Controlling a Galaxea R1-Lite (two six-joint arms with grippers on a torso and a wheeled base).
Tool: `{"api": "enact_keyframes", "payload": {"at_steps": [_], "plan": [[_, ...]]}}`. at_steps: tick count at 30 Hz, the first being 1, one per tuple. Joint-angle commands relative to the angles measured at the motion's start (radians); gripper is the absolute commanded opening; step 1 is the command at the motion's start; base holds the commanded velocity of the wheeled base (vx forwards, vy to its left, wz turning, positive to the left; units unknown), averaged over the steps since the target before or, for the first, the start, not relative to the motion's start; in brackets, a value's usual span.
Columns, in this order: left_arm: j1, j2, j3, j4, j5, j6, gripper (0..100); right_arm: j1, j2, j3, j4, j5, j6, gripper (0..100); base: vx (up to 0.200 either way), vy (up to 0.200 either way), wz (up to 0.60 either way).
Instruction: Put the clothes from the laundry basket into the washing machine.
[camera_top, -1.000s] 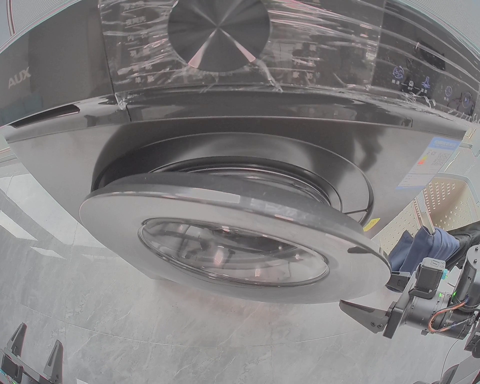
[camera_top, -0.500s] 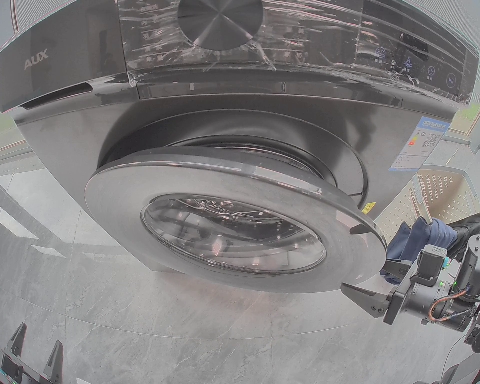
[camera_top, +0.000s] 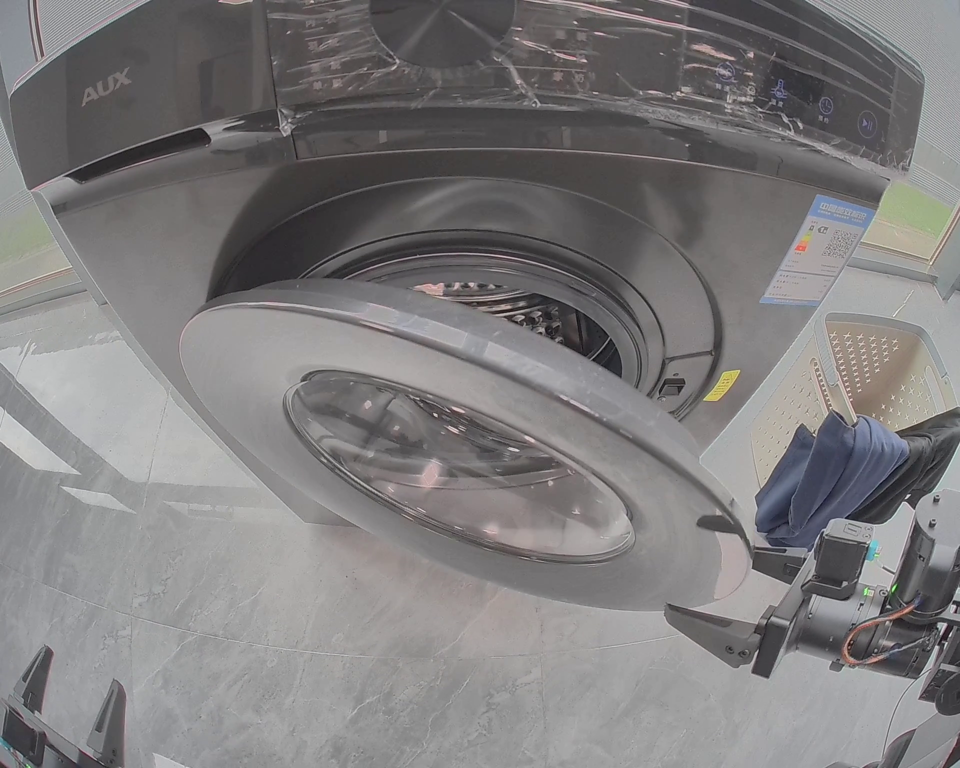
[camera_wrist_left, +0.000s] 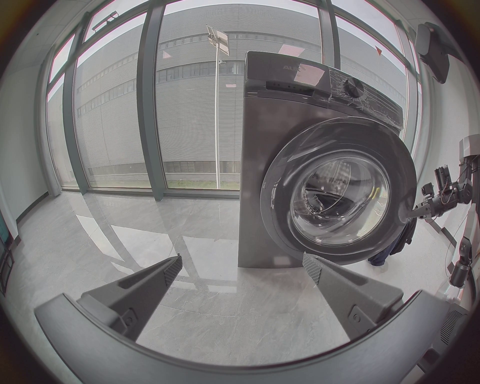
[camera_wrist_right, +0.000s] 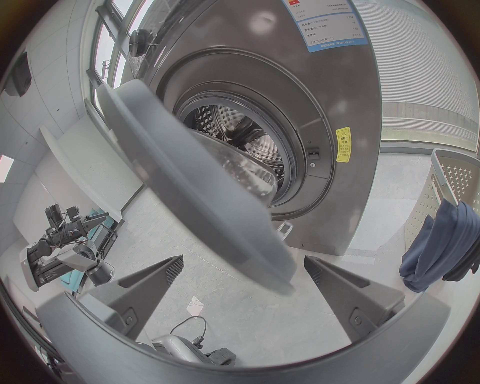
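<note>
Door (camera_top: 640, 470) on the washing machine (camera_top: 150, 230) is hanging partway open, hinged on the robot's left side, and you can see the metal drum (camera_top: 520, 305) through the gap. Your right end effector (camera_top: 715, 585) is right at the door's free edge, fingers spread wide with the rim sitting between them. Can't tell from these shots if either finger is actually touching it, and it's got nothing clamped.

Left end effector (camera_wrist_left: 241, 259) sits low and well off to the left of the machine. It's also spread open and carrying nothing, with just grey floor (camera_wrist_left: 210, 310) under it.

Laundry basket (camera_top: 880, 365) stands on the floor just beside the machine's right side. Blue clothes (camera_top: 830, 475) are draped over its near rim, hanging down the outside. You've got 1 dark garment (camera_top: 930, 450) right next to them on the same rim, touching.
</note>
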Motion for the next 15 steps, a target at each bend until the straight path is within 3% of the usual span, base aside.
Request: {"api": "enact_keyframes", "payload": {"at_steps": [1,4,10,15], "plan": [[0.000,-0.018,0.016,0.000,0.000,0.000,100,-0.004,0.001,-0.013,-0.004,-0.002,0.004,100,0.000,0.000,0.00],[0.000,-0.018,0.016,0.000,0.000,0.000,100,-0.002,0.010,-0.020,-0.013,-0.004,0.004,100,0.000,0.000,0.00],[0.000,-0.018,0.016,0.000,0.000,0.000,100,0.024,0.046,-0.014,-0.019,-0.005,0.005,100,-0.200,0.000,0.00],[0.000,-0.018,0.016,0.000,0.000,0.000,100,0.056,0.050,0.007,-0.019,-0.007,0.007,100,0.000,0.000,0.00]]}}
